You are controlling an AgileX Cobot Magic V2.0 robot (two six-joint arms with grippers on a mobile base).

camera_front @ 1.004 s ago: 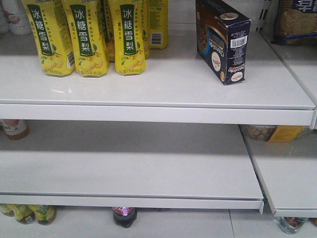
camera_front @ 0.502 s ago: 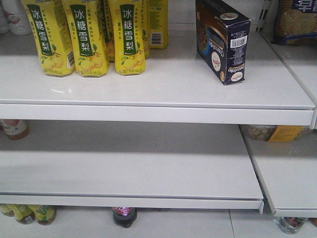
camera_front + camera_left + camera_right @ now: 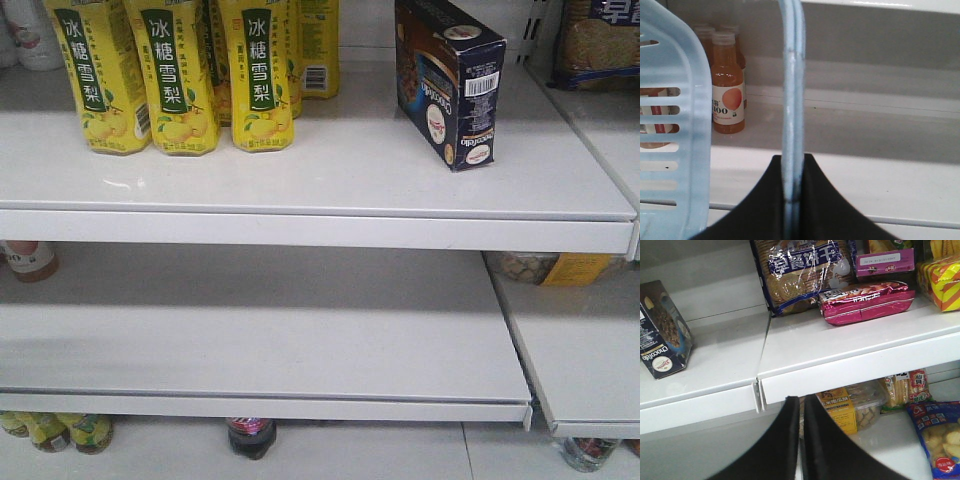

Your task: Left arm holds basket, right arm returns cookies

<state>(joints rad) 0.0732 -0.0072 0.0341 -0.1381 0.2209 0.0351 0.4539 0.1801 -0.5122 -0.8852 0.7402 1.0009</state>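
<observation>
Clenching basket [image 3: 670,125] handle: left tool [image 3: 792,200] | right tool [image 3: 801,440] closed, empty | cookies [image 3: 450,80]: 1

Upper white shelf [image 3: 350,170] is being occupied by yellow drink bottles [image 3: 180,80] at left and the cookies [image 3: 450,80] upright at right, well apart. Adjoining shelf [image 3: 850,335] is being loaded with a biscuit bag [image 3: 800,275] and a pink packet [image 3: 867,301].
</observation>
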